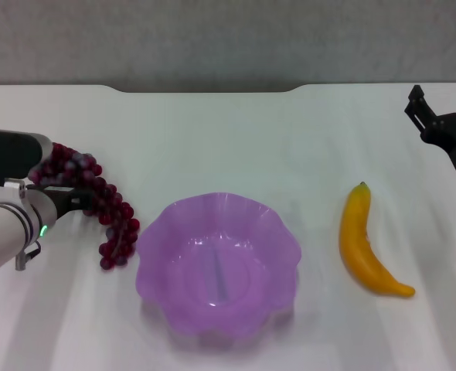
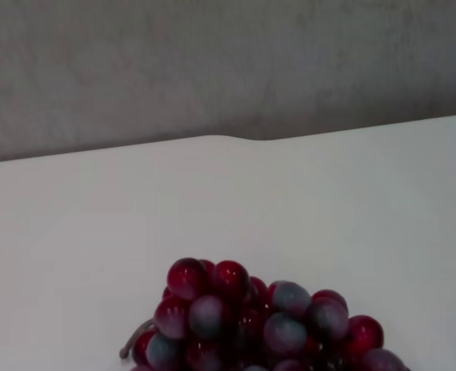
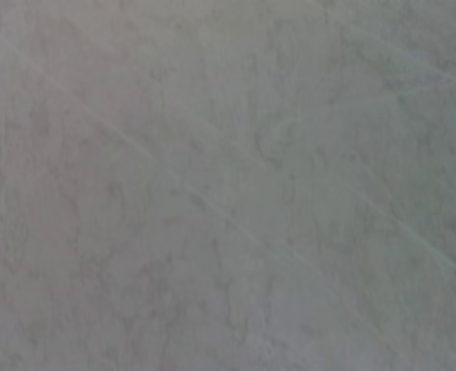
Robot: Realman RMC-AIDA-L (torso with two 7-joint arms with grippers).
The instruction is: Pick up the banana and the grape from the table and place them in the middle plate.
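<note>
Your left pincer (image 1: 67, 199) grips the grapes (image 1: 96, 202) by one end for lifting | plate (image 1: 217, 264) beside, empty | right pincer (image 1: 443, 108) spread wide beyond banana (image 1: 367, 243).

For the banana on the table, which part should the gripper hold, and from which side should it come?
Probably the thick middle of the banana, from straight above, fingers closing across its width. It lies flat on the table, clear of the plate. The right gripper is nearest.
</note>
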